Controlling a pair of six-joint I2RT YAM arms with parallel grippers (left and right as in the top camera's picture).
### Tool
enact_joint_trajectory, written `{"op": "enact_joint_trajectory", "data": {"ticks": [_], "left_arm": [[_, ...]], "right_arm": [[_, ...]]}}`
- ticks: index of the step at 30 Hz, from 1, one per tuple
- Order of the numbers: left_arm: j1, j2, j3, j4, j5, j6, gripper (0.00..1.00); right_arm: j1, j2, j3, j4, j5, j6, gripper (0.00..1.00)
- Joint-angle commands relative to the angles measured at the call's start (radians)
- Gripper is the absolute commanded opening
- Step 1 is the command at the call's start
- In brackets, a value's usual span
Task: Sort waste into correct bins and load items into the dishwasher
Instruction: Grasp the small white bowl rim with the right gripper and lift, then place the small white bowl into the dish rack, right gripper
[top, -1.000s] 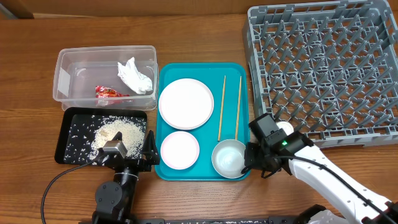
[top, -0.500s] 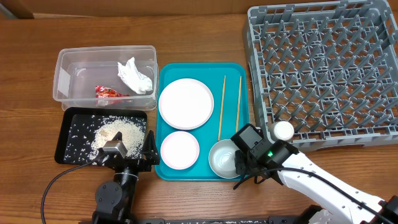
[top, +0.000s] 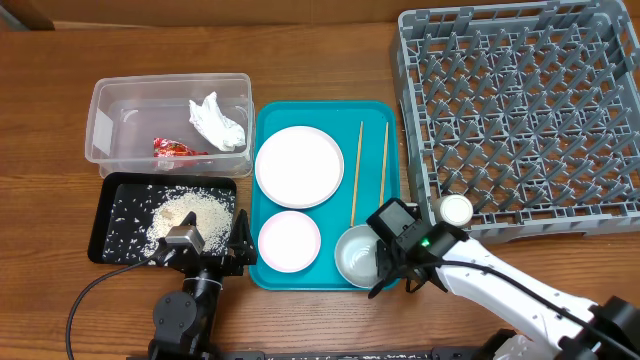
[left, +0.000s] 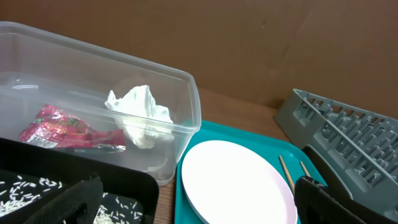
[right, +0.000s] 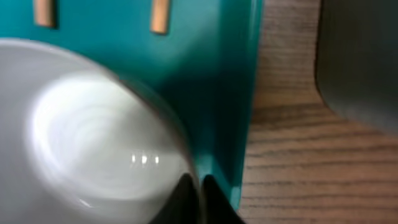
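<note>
My right gripper is shut on the right rim of a white bowl on the teal tray; the right wrist view shows its fingers pinching the bowl's wall. A white plate, a smaller plate and two chopsticks lie on the tray. A small white cup stands at the grey rack's front edge. The napkin and red packet lie in the clear tub. Rice lies in the black tray. My left gripper is open and empty.
The left wrist view shows the tub with the napkin and the packet, the plate and the rack's corner. Bare wood lies between the teal tray and the rack.
My right gripper has moved left from beside the cup onto the bowl's right rim, and the bowl has shifted slightly left. The left arm has not moved.
</note>
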Motion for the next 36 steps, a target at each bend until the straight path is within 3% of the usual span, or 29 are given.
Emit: {"op": "enact_joint_trajectory", "data": {"ticks": [1,7,12,16,19,24,28,32,36], "left_arm": [[0.010,-0.012,-0.009,0.004,0.008,-0.006,1.00],[0.010,-0.012,-0.009,0.004,0.008,-0.006,1.00],[0.010,-0.012,-0.009,0.004,0.008,-0.006,1.00],[0.010,-0.012,-0.009,0.004,0.008,-0.006,1.00],[0.010,-0.012,-0.009,0.004,0.008,-0.006,1.00],[0.010,-0.012,-0.009,0.004,0.008,-0.006,1.00],[0.010,-0.012,-0.009,0.004,0.008,-0.006,1.00],[0.010,-0.012,-0.009,0.004,0.008,-0.006,1.00],[0.010,-0.012,-0.009,0.004,0.008,-0.006,1.00]], "right_arm": [[-0.001,-0.013,0.045,-0.048,0.019,0.000,0.04],[-0.001,-0.120,0.256,-0.216,0.188,-0.001,0.04],[-0.002,-0.185,0.442,-0.348,0.657,-0.001,0.04],[-0.003,-0.212,0.472,-0.306,1.094,-0.001,0.04],[-0.026,-0.199,0.472,-0.260,1.280,-0.001,0.04],[-0.148,-0.139,0.472,-0.238,1.355,-0.003,0.04],[-0.334,-0.057,0.472,-0.191,1.314,-0.009,0.04],[-0.504,0.042,0.472,-0.069,1.165,-0.106,0.04],[-0.602,0.151,0.472,0.038,1.158,-0.212,0.04]]}}
